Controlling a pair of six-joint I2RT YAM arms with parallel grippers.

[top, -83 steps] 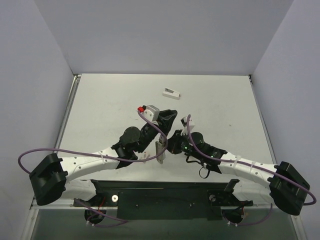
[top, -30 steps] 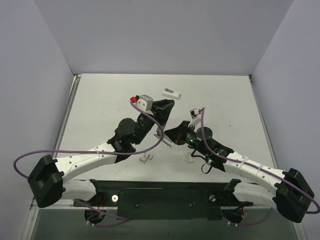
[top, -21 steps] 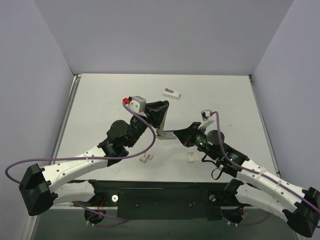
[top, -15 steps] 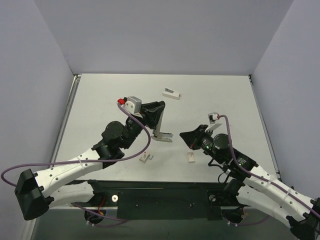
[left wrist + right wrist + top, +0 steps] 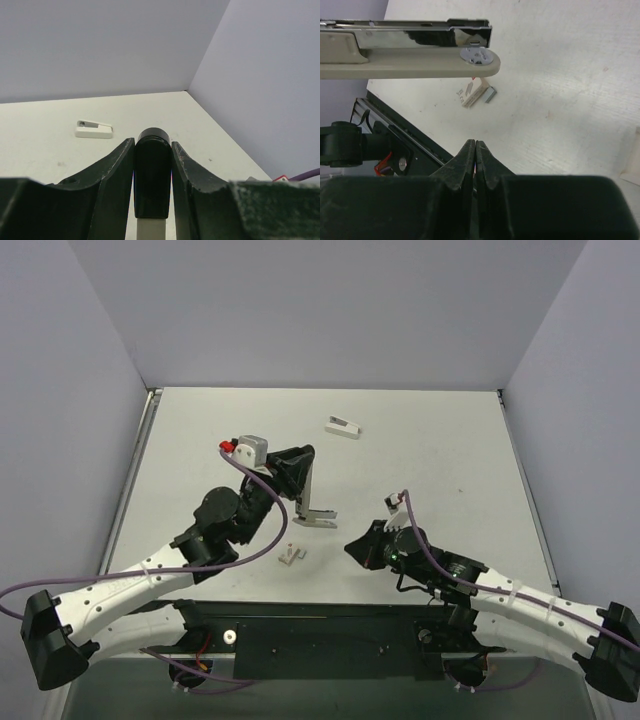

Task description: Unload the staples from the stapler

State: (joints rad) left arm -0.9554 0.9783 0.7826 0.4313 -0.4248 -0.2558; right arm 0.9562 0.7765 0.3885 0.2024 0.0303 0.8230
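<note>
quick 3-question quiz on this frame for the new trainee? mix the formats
1. Fill in: the right gripper has its jaws ____ (open/shut).
2. What grips the stapler? A) left gripper B) right gripper C) neither
3. True or false: the stapler is folded closed.

Key: 1 shut; 2 A; 3 false, it is hinged open.

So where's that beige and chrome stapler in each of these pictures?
Top external: beige and chrome stapler, centre, hanging open.
Left wrist: its black end, bottom centre, clamped in the left tool.
Right wrist: across the top.
Shared landmark: the white table.
</note>
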